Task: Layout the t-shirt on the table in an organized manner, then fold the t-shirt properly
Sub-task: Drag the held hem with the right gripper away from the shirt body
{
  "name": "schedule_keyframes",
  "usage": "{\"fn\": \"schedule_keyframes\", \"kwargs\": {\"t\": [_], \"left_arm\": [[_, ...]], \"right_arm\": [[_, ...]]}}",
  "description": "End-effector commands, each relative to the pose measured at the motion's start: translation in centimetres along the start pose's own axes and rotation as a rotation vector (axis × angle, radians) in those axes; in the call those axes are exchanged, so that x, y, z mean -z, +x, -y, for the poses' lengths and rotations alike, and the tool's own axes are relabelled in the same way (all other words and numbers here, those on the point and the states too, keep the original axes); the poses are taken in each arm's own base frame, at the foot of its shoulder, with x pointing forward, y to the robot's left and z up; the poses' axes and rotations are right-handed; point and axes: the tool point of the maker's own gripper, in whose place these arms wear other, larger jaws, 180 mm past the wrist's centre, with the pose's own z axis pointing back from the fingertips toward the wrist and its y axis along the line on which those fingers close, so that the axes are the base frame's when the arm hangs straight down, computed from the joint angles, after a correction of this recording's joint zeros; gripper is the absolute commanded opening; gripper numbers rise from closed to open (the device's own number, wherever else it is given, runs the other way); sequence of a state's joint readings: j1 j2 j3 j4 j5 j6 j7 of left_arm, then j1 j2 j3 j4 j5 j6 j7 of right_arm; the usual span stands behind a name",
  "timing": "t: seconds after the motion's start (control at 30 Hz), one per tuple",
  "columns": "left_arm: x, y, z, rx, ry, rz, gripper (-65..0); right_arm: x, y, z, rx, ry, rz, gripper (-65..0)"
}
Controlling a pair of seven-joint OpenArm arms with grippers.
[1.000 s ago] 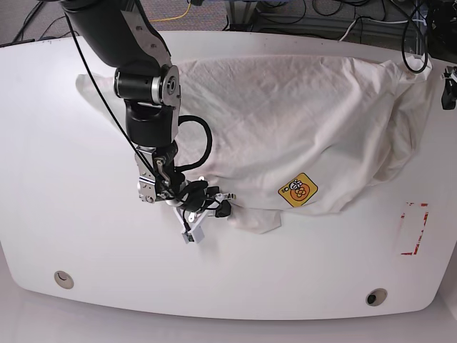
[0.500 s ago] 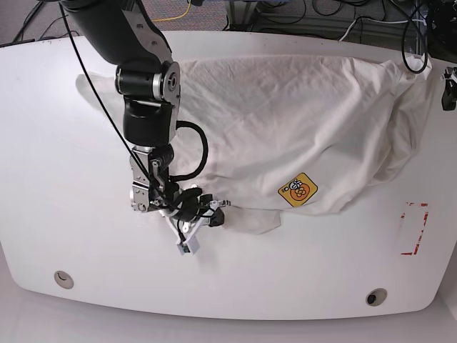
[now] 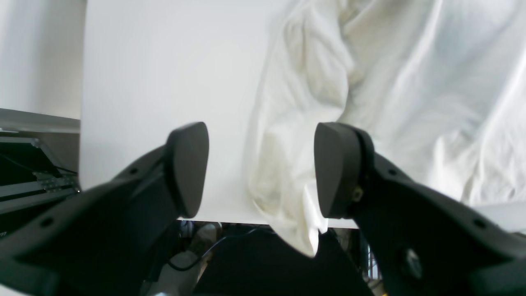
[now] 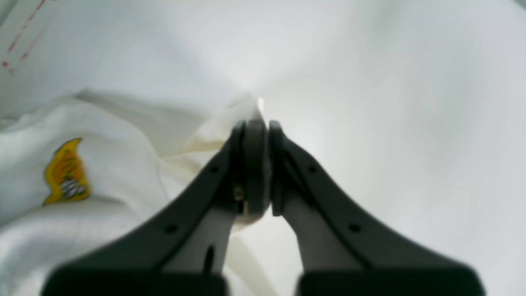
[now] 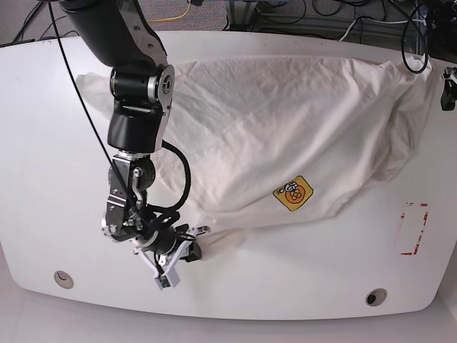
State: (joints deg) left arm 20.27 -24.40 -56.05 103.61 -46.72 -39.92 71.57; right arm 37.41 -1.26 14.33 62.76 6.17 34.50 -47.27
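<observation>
The white t-shirt (image 5: 300, 121) lies spread across the table (image 5: 43, 143), with its yellow patch (image 5: 295, 193) facing up near the front hem. My right gripper (image 5: 191, 246) is at the front left, shut on the shirt's lower corner. In the right wrist view that gripper (image 4: 255, 164) pinches a fold of cloth, and the patch (image 4: 65, 172) lies to its left. My left gripper (image 3: 261, 170) is open over the table's edge. Crumpled t-shirt cloth (image 3: 296, 164) lies below and between its fingers (image 3: 187, 168) and hangs over the rim.
Two round grommet holes (image 5: 63, 277) (image 5: 375, 296) sit near the front edge. Red tape marks (image 5: 414, 229) are at the front right. Cables (image 5: 321, 14) lie beyond the far edge. A dark part of the left arm (image 5: 448, 89) shows at the right border.
My right gripper has moved toward the front left of the table, dragging the shirt's lower corner with it and stretching the hem out. The left gripper has stayed still.
</observation>
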Motion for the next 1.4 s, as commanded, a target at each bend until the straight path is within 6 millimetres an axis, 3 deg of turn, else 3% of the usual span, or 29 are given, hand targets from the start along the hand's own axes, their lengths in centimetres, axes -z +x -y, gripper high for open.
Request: {"fn": "schedule_keyframes", "kwargs": {"t": [0.0,0.3,0.7,0.97,1.1,1.37], "left_arm": [[-0.3,1.4,0.1,0.037,-0.006,0.033,-27.1],[0.9,2.0,1.9,0.065,-0.062,0.032,-27.1],[2.8,3.9,4.7,0.118,-0.146,0.055,-27.1],[4.2,5.0,7.5,0.166,-0.224,0.061,-27.1],[5.5,5.3,10.8,0.187,-0.31,0.064,-27.1],[7.8,6.4,18.4,0.185,-0.49,0.099,-26.8]], "right_arm": [[-2.0,5.2,1.6,-0.047,-0.049,0.114,-65.0],[-5.5,8.4,6.5,-0.099,-0.158,0.156,-65.0],[-10.8,11.9,10.9,-0.177,-0.299,0.182,-65.0],[-14.0,10.9,15.1,-0.17,-0.394,0.162,-65.0],[-15.1,9.2,16.9,-0.141,-0.429,0.144,-65.0],[-14.9,7.3,17.2,-0.136,-0.429,0.11,-65.0]]}}
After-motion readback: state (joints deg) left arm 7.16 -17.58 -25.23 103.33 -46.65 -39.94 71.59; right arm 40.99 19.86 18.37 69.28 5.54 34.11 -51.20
